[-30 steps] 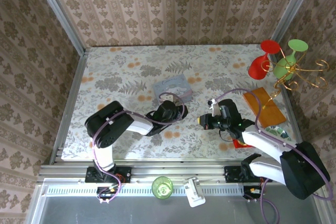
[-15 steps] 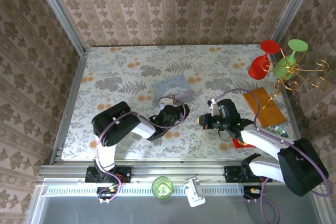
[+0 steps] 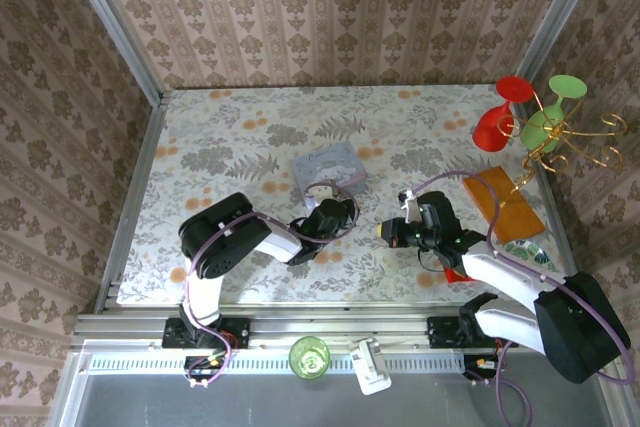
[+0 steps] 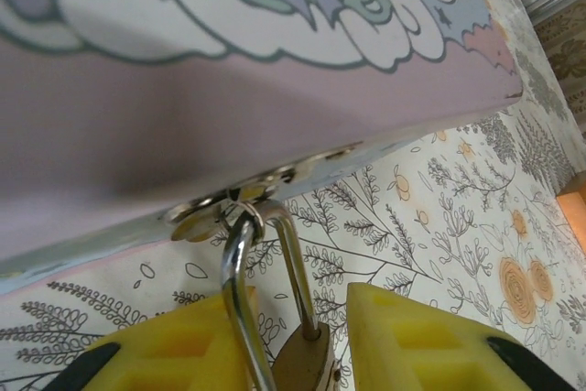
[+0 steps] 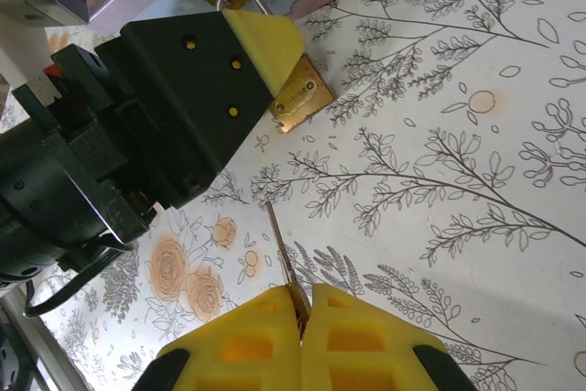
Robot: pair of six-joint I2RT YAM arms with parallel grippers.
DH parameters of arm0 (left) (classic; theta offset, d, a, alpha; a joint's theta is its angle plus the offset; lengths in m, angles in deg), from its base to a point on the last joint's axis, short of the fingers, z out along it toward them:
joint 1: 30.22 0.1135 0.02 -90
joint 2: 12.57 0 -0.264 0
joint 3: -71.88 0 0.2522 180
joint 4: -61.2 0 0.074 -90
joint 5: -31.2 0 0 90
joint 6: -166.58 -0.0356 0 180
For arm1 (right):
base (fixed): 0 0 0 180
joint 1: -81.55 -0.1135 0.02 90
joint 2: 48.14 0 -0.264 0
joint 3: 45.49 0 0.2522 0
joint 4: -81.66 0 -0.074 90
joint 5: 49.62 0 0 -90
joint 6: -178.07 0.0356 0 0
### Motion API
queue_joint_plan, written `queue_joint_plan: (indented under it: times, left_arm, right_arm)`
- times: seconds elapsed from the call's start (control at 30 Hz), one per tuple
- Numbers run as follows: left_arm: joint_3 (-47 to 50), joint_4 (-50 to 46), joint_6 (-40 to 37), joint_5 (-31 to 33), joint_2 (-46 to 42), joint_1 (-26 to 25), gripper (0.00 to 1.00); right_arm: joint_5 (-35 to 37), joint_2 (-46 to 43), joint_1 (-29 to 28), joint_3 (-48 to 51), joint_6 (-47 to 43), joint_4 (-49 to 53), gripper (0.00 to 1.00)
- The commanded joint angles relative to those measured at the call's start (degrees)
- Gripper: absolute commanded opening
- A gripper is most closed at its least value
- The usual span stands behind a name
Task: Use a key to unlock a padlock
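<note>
A tiny brass padlock (image 4: 307,359) hangs by its silvery shackle (image 4: 240,272) from the hasp of the pale blue picture tin (image 4: 229,70). My left gripper (image 4: 293,309) straddles the padlock's body: one yellow finger (image 4: 174,345) lies against the shackle, and the other finger (image 4: 412,336) stands a narrow gap off. In the right wrist view the padlock (image 5: 299,98) peeks out beside that gripper's finger (image 5: 265,38). My right gripper (image 5: 302,295) is shut on a thin key (image 5: 282,249), its blade pointing at the padlock, a short way off. From above, the left gripper (image 3: 330,215) and right gripper (image 3: 392,231) face each other below the tin (image 3: 328,167).
A gold stand with red and green cups (image 3: 530,117) stands at the right edge, with an orange box (image 3: 500,202) and a red packet (image 3: 458,272) below it. A green glass (image 3: 309,356) and a white object (image 3: 370,367) sit on the front rail.
My left gripper has stayed at the tin's hasp, and its jaws have narrowed around the padlock. The right gripper has hardly moved.
</note>
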Motion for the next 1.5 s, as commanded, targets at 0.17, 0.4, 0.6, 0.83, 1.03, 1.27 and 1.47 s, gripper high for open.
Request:
queue_joint_plan:
  times: [0.17,0.4,0.6,0.83,1.03,1.27,1.47]
  left_arm:
    - [0.2,-4.5,0.2,-5.2,-1.2,0.3,0.19]
    - [1.4,-4.0,0.6,-7.2,-2.7,1.6,0.13]
    - [1.7,-3.8,1.1,-8.5,-2.3,2.2,0.17]
    - [3.3,-2.1,2.5,-9.8,-3.6,3.1,0.11]
    - [4.2,0.8,5.3,-12.4,-4.5,3.6,0.03]
    - [5.1,4.8,9.2,-14.1,-4.9,4.0,0.02]
    - [5.1,4.8,9.3,-14.5,-5.6,4.0,0.03]
  right_arm:
    - [-1.7,4.9,0.2,0.6,3.6,-4.7,0.0]
    - [-0.3,15.3,0.3,-5.2,2.2,-5.0,0.0]
    - [-0.7,24.5,0.2,-12.7,-0.9,-3.9,0.0]
    - [-0.4,31.7,0.1,-16.0,-0.7,-6.3,0.0]
    - [-0.9,33.6,-0.4,-16.9,-0.4,-8.7,0.0]
    - [-1.3,36.1,-3.1,-17.7,0.0,-10.8,0.0]
    - [-2.4,37.2,-3.4,-16.8,2.0,-15.2,0.0]
